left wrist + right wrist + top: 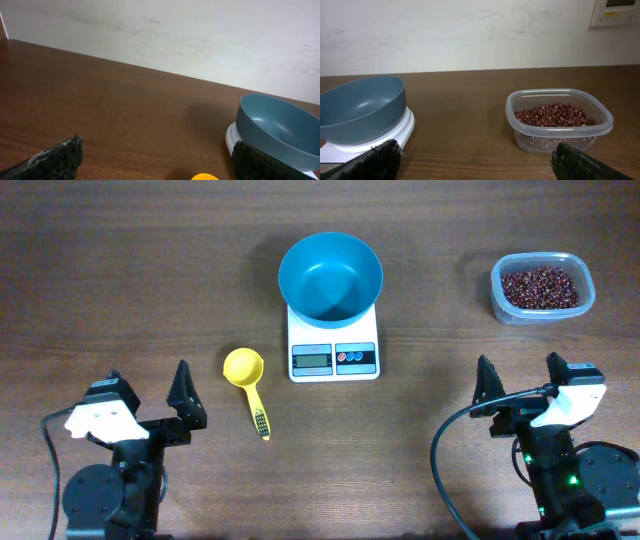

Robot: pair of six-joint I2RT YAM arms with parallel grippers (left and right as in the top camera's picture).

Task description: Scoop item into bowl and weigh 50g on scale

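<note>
An empty blue bowl sits on the white scale at the table's middle; both also show in the left wrist view and the right wrist view. Reddish-brown beans fill a clear tub at the far right, also in the right wrist view. A yellow scoop lies left of the scale, bowl end away from me. My left gripper is open and empty near the front left. My right gripper is open and empty near the front right.
The scale's display and round buttons face the front edge. A pale wall stands behind the table. The scoop's rim peeks in at the bottom of the left wrist view.
</note>
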